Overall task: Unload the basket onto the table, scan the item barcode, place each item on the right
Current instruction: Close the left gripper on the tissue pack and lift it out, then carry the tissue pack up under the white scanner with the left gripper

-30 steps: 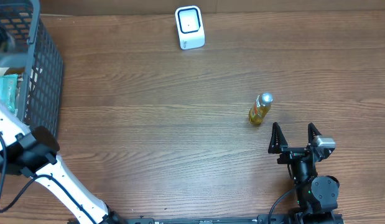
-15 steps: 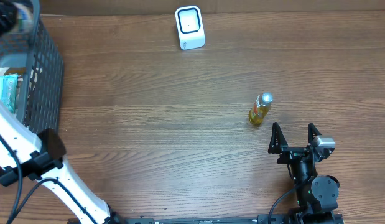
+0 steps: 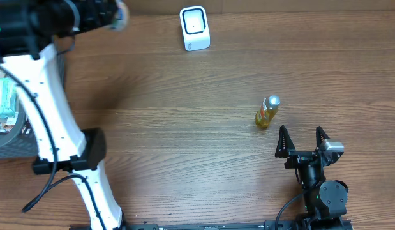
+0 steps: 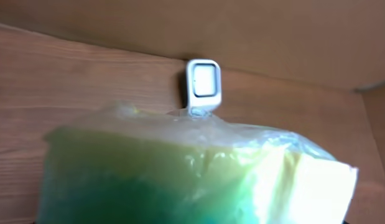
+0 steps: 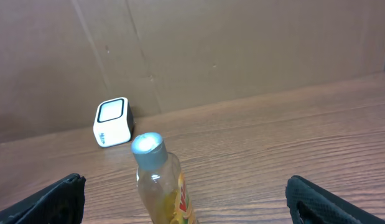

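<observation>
A plastic-wrapped yellow-green pack (image 4: pixel 180 174) fills the left wrist view, with the fingers hidden behind it. My left gripper (image 3: pixel 111 13) holds it in the air at the table's back left, and its pale end (image 3: pixel 120 13) pokes out toward the white barcode scanner (image 3: pixel 194 28). The scanner (image 4: pixel 203 84) stands just beyond the pack, its window facing me. My right gripper (image 3: pixel 302 137) is held open above the table at the front right, with a small yellow bottle (image 3: pixel 267 112) standing just ahead of it. In the right wrist view that bottle (image 5: pixel 161 180) stands between the spread fingers (image 5: pixel 58 199), untouched.
A grey basket (image 3: pixel 9 139) sits at the left edge, partly behind my left arm, with a pale green packet (image 3: pixel 2 102) inside. A cardboard wall (image 5: pixel 242 50) closes off the back of the wooden table (image 3: pixel 184 140).
My left arm has come up out of the basket and swung right along the back edge toward the scanner, carrying the pack. The right arm and bottle have not moved.
</observation>
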`<action>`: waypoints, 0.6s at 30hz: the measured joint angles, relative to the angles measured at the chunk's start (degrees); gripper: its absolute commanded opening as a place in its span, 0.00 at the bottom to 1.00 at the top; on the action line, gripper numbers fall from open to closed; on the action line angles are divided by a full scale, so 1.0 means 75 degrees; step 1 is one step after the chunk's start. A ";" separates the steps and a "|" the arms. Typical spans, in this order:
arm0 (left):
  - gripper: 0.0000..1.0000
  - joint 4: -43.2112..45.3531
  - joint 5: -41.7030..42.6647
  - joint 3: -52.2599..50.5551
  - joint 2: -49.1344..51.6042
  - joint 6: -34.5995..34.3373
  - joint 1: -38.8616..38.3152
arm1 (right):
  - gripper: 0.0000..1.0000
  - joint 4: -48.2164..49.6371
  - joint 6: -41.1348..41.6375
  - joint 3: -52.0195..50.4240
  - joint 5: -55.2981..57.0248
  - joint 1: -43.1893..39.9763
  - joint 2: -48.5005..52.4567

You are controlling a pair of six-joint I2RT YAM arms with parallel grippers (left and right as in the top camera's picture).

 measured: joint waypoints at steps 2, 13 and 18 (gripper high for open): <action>0.46 0.0000 -0.0096 0.0000 0.0000 0.0003 -0.0361 | 1.00 0.0000 0.0003 0.0000 -0.0003 0.0000 0.0000; 0.51 0.0000 -0.1029 -0.0026 0.0000 0.0000 -0.2299 | 1.00 0.0003 0.0003 0.0000 -0.0003 0.0000 0.0000; 0.51 0.0003 -0.1623 -0.0361 0.0000 0.0003 -0.2818 | 1.00 0.0000 0.0003 0.0000 -0.0003 0.0000 0.0000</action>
